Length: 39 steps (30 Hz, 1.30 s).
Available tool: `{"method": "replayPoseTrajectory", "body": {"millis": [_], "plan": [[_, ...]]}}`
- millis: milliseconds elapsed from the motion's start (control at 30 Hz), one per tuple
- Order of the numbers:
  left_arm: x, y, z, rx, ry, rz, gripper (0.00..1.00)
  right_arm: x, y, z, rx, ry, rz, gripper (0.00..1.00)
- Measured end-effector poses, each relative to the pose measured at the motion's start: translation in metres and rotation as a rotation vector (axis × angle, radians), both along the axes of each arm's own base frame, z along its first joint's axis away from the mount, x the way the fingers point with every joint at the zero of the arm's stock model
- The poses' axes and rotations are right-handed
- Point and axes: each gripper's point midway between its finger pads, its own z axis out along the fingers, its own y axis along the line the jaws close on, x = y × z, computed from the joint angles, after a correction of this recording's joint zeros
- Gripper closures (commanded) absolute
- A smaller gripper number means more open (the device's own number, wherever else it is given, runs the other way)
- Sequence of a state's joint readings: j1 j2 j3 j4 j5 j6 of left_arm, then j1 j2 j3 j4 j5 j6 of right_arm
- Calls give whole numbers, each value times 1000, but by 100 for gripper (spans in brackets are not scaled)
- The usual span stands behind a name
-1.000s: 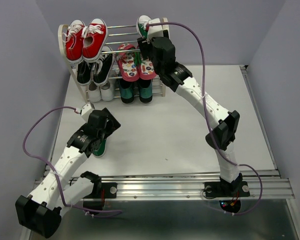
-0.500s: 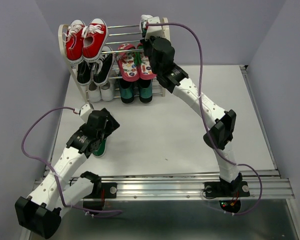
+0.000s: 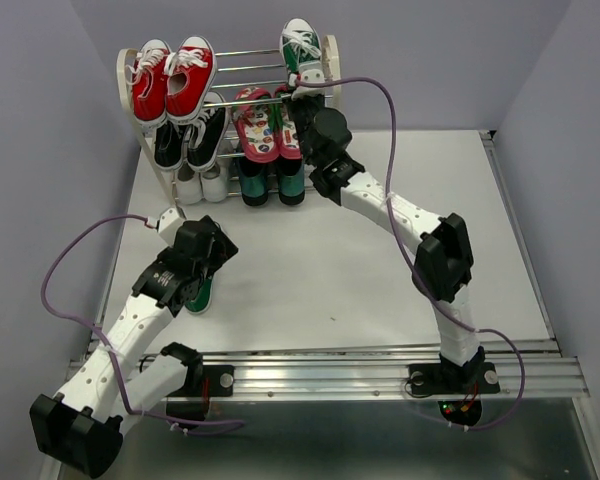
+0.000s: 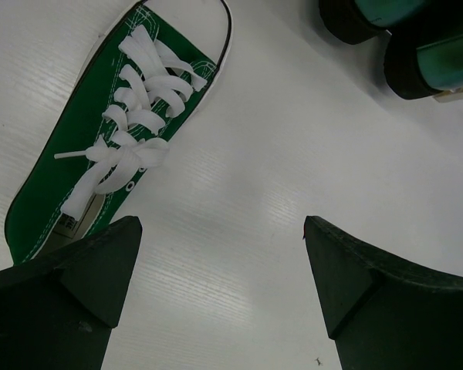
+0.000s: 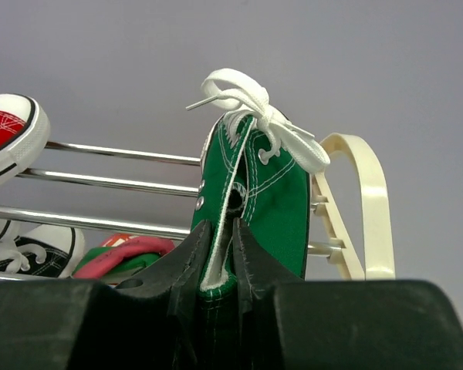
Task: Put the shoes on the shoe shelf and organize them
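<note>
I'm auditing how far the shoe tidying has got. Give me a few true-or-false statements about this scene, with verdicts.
1. The right gripper pinches the heel edge of a green sneaker at the top tier of the shoe shelf. True.
2. The left gripper is shut on the second green sneaker. False: its jaws stand wide open and hold nothing; that sneaker lies on the table below it.
3. The red sneakers sit at the left of the top tier. True.
4. The flip-flops lie on the table. False: they rest on the shelf, right of the black sneakers.
</note>
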State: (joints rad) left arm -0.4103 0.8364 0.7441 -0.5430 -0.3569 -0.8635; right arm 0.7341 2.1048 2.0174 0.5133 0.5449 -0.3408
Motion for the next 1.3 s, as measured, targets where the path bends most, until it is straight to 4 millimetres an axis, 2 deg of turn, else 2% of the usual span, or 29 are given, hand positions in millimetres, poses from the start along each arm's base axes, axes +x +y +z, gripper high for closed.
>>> {"method": "replayPoseTrajectory", "body": {"millis": [200, 433, 767, 1167, 1233, 1300], "plan": [[0, 2, 5, -8, -22, 13, 1, -6, -3, 1, 16, -121, 1, 99], [0, 3, 7, -11, -30, 17, 1, -8, -4, 10, 11, -166, -6, 99], [0, 2, 7, -11, -30, 17, 1, 8, 5, 27, 47, -195, -35, 99], [2, 3, 7, -13, -33, 23, 1, 22, 3, 26, 40, -181, -34, 99], [1, 3, 8, -14, -35, 23, 1, 24, 2, 25, 39, -180, -31, 91], [1, 4, 8, -14, -37, 23, 1, 25, 3, 21, 35, -176, -26, 71]]}}
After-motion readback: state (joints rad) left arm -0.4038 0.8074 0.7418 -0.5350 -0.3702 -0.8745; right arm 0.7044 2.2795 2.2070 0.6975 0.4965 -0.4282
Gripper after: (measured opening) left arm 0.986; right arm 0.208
